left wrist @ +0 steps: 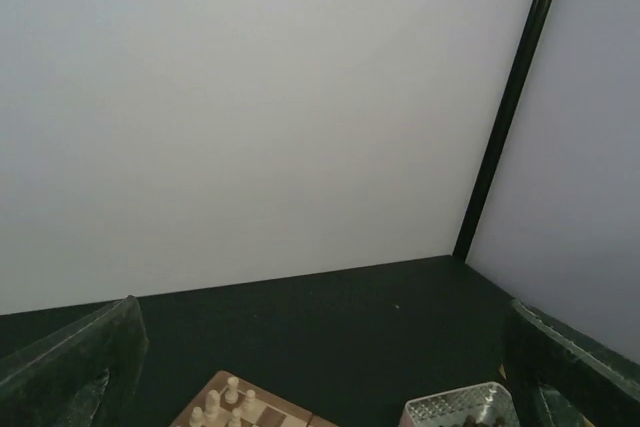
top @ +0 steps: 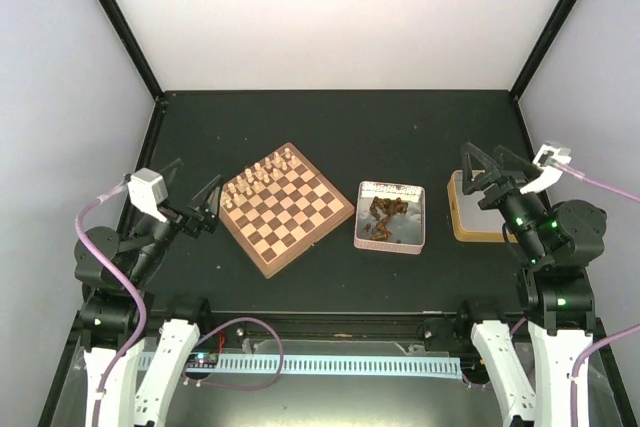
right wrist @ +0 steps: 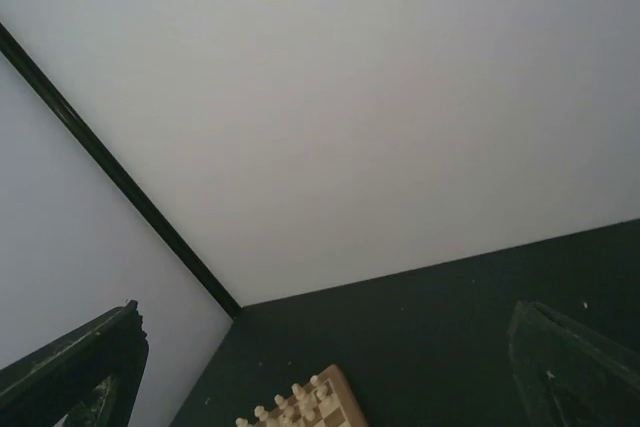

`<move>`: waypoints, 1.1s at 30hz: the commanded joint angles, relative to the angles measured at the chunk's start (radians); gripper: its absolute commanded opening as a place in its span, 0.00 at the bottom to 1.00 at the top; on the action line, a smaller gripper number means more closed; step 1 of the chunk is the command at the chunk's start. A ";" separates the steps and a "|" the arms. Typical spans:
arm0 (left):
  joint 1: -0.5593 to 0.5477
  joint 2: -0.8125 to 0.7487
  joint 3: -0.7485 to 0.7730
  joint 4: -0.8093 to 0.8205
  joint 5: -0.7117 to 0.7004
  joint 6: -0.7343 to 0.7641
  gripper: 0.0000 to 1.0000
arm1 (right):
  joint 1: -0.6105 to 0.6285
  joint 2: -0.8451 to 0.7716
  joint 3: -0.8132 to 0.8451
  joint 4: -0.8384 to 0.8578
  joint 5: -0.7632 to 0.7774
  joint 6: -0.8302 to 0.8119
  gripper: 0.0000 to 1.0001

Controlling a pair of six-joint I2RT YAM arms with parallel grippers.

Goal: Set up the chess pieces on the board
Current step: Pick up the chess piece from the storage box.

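The board (top: 297, 219) lies turned at an angle left of the table's middle. Pale cream pieces (top: 258, 176) stand in two rows along its far-left side; the other squares are bare. The dark brown chess pieces (top: 385, 210) lie in a heap inside a silvery tin (top: 391, 244) right of the board. My left gripper (top: 197, 179) hovers open just off the board's left corner, holding nothing. My right gripper (top: 487, 157) stands open above a tan tray (top: 462, 230), also holding nothing. In the left wrist view both fingers (left wrist: 70, 367) frame the board's corner (left wrist: 285, 413) and the tin (left wrist: 455, 409).
The right wrist view shows its fingers (right wrist: 572, 367) wide apart and the board's far corner (right wrist: 340, 402) with pale pieces. White walls with black corner posts (top: 120, 22) close in the dark table on three sides. A cable rail (top: 330, 364) runs along the near edge.
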 commanded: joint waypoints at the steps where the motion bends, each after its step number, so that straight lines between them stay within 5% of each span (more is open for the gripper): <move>1: 0.012 -0.021 -0.016 0.006 0.067 -0.046 0.99 | -0.012 -0.018 -0.031 -0.010 -0.052 0.061 0.99; 8: 0.007 -0.048 -0.119 0.054 0.168 -0.144 0.99 | -0.015 -0.003 -0.081 -0.048 -0.165 0.031 0.98; 16: 0.002 -0.030 -0.385 0.377 0.377 -0.362 0.99 | -0.014 0.192 -0.133 -0.143 -0.319 -0.073 0.84; 25: 0.002 0.065 -0.429 0.336 0.341 -0.325 0.99 | 0.142 0.461 -0.180 -0.146 -0.056 -0.132 0.72; 33: 0.000 0.146 -0.453 0.377 0.315 -0.310 0.99 | 0.351 0.723 -0.178 -0.159 0.204 -0.125 0.49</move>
